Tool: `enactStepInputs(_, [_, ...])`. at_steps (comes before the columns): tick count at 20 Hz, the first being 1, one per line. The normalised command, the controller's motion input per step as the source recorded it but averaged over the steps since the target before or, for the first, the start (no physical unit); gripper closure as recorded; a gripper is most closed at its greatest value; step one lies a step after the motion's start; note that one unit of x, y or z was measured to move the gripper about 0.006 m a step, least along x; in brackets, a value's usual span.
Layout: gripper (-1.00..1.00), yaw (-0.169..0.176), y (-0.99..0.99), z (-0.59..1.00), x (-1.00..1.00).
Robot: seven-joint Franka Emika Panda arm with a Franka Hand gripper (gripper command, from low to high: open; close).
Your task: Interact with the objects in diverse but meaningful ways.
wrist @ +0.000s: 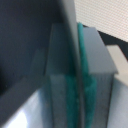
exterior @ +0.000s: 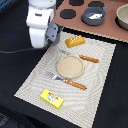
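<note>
My gripper (exterior: 53, 36) hangs at the exterior view's upper left, above the far left corner of the striped placemat (exterior: 35, 82). In the wrist view the two grey fingers with teal pads (wrist: 88, 85) meet on a thin line, with the thin grey rim of a small pot between them. An orange bread loaf (exterior: 74, 41) lies just to the exterior view's right of the gripper. A beige plate (exterior: 69, 66) sits mid-mat, with orange-handled cutlery above it (exterior: 90, 59) and below it (exterior: 75, 84). A yellow packet (exterior: 52, 99) lies at the near edge. The tomato and the bottle are out of view.
A brown toy stove board (exterior: 75, 17) with black burners lies behind the mat. A grey saucepan (exterior: 93, 16) with something white inside stands on it. A grey pot (exterior: 123, 16) is at the far right edge. The table around is black.
</note>
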Motion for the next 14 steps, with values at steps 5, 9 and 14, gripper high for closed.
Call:
enactStepInputs(5, [1.00, 0.000, -0.70, -0.18, 0.00])
enactStepInputs(9, [1.00, 0.000, -0.38, -0.37, -0.01])
enactStepInputs(14, [1.00, 0.000, -0.26, -0.44, 0.00])
